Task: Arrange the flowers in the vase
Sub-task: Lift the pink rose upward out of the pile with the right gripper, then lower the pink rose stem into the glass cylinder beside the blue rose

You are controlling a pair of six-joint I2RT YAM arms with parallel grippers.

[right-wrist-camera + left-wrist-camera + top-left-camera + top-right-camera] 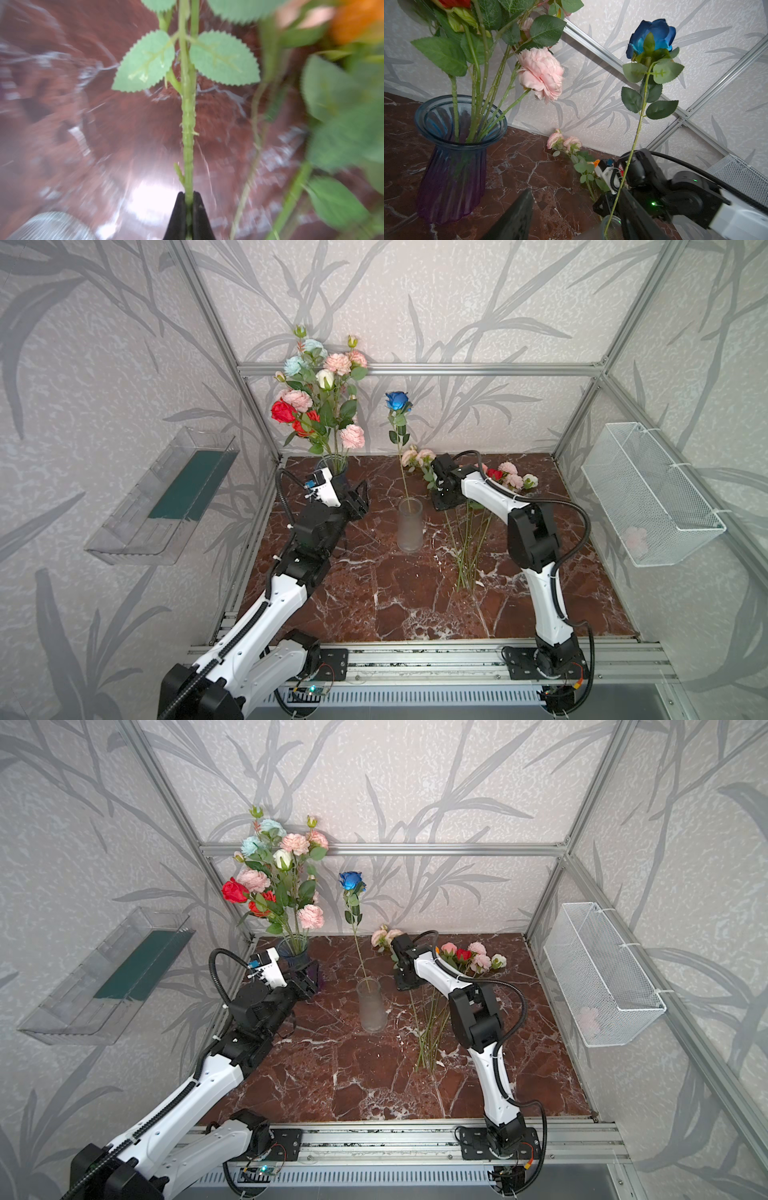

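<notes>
A frosted clear vase [410, 526] [372, 1006] stands mid-table with one blue rose [398, 401] [652, 37] upright in it. Several flowers [511, 479] [473, 959] lie on the table at the right, stems pointing forward. Among them, my right gripper [444, 499] [189, 194] is low over the table and shut on a green leafy stem [188, 124]. At the back left, a blue-purple vase [454, 162] [293, 955] holds a full bouquet. My left gripper [359, 499] [575, 191] hovers open and empty between the two vases.
Pink buds [415, 458] lie against the back wall. A clear plastic bin [166, 497] hangs on the left wall and a white mesh basket [648, 497] on the right wall. The marble table [395, 605] is fenced by aluminium posts.
</notes>
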